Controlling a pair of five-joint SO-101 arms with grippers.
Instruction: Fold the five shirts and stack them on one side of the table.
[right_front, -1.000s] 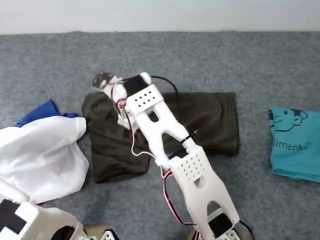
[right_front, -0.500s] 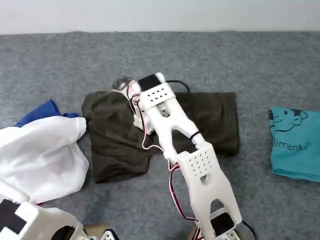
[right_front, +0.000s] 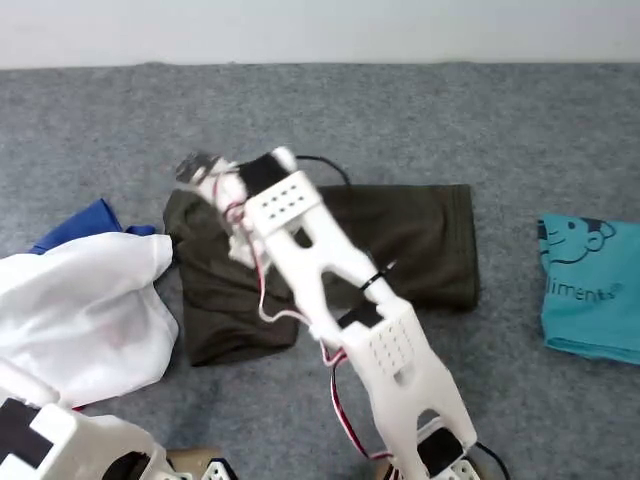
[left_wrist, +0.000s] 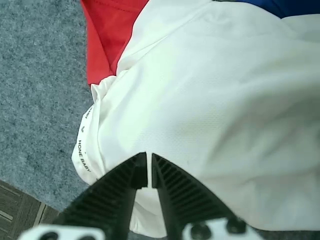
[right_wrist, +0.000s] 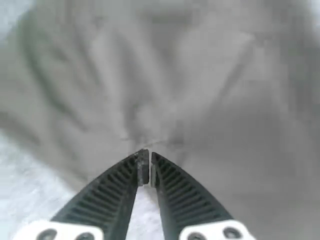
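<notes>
Hovering: left fingers (left_wrist: 120, 186) closed, crumpled white shirt (left_wrist: 215, 100) | right fingers (right_wrist: 119, 186) closed, wrinkled olive shirt (right_front: 420, 235)

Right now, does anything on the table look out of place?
The white shirt lies in a crumpled heap over the blue shirt and red shirt at the table's left side. The dark green shirt in the middle is folded unevenly, its left part bunched. The teal shirt at the right looks neat.
</notes>
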